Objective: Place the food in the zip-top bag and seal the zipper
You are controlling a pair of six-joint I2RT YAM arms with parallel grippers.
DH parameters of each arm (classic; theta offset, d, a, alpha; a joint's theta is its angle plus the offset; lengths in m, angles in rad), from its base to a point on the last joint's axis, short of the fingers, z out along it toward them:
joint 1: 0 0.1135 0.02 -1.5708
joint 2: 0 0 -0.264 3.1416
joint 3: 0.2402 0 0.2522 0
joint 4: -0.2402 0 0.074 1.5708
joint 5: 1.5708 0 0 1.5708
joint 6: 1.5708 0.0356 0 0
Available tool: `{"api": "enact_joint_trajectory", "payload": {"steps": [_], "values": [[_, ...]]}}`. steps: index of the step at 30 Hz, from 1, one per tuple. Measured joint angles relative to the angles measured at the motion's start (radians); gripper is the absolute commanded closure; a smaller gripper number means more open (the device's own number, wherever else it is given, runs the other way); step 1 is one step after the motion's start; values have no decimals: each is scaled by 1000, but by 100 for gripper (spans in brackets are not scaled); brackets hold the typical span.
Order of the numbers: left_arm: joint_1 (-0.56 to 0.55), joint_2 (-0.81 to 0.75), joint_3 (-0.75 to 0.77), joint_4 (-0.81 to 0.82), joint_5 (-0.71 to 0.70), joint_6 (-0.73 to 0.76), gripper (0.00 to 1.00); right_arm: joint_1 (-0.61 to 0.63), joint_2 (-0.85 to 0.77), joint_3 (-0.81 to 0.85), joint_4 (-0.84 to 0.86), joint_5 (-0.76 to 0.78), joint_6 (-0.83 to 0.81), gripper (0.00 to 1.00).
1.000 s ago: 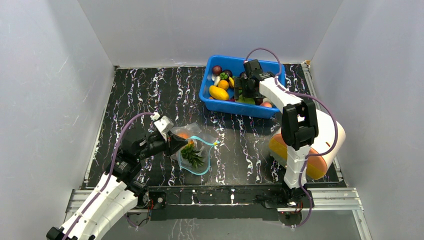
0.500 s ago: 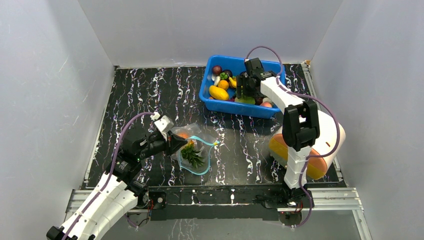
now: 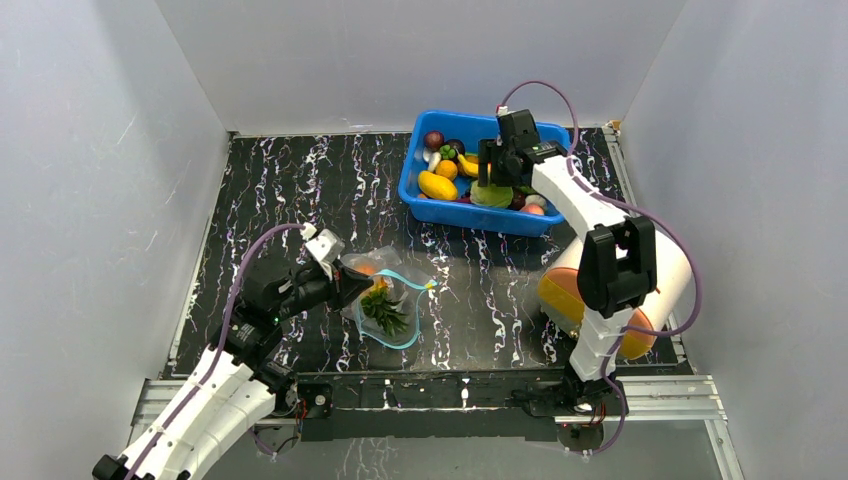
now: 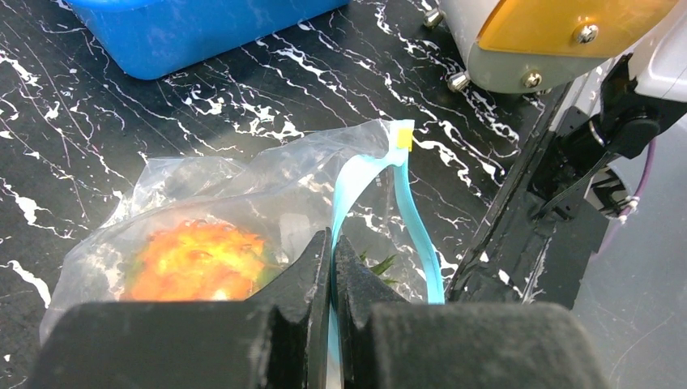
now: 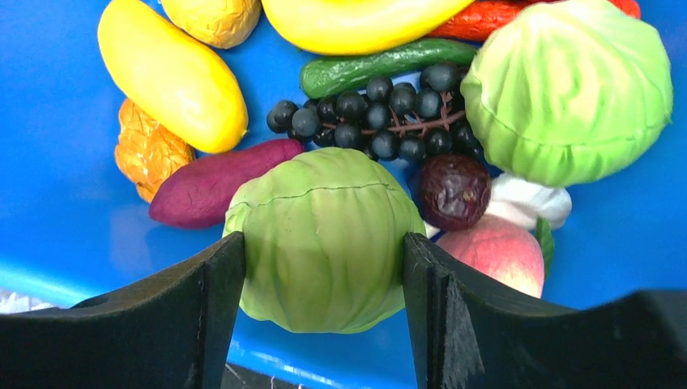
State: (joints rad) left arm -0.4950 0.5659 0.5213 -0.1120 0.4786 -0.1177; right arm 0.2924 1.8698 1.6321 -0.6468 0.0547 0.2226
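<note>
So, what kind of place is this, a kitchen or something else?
Most likely a robot test cell in a laboratory, not a kitchen. Plain white panels enclose a black marbled table, the food in the blue bin is plastic toys, and robot arms are bolted to a metal rail.

Tally on the desk: blue bin [image 3: 470,217], one; zip-top bag [image 3: 405,268], one; pineapple [image 3: 385,310], one. Right wrist view: green cabbage [image 5: 324,235], two; grape bunch [image 5: 381,113], one; purple sweet potato [image 5: 211,182], one; cucumber [image 5: 381,66], one; peach [image 5: 498,251], one.
</note>
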Motion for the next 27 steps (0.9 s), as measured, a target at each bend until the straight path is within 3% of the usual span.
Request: {"api": "enact_joint_trajectory", "payload": {"steps": [10,18,27], "values": [[0,-2,21,32,-50,-154,100,0,-132,-27,-11,2,30,46],[0,108,155,30,-95,-266,100,0,-254,-61,-57,-14,49,47],[0,176,211,52,-125,-380,100,7,-443,-98,-82,-142,89,48]]}}
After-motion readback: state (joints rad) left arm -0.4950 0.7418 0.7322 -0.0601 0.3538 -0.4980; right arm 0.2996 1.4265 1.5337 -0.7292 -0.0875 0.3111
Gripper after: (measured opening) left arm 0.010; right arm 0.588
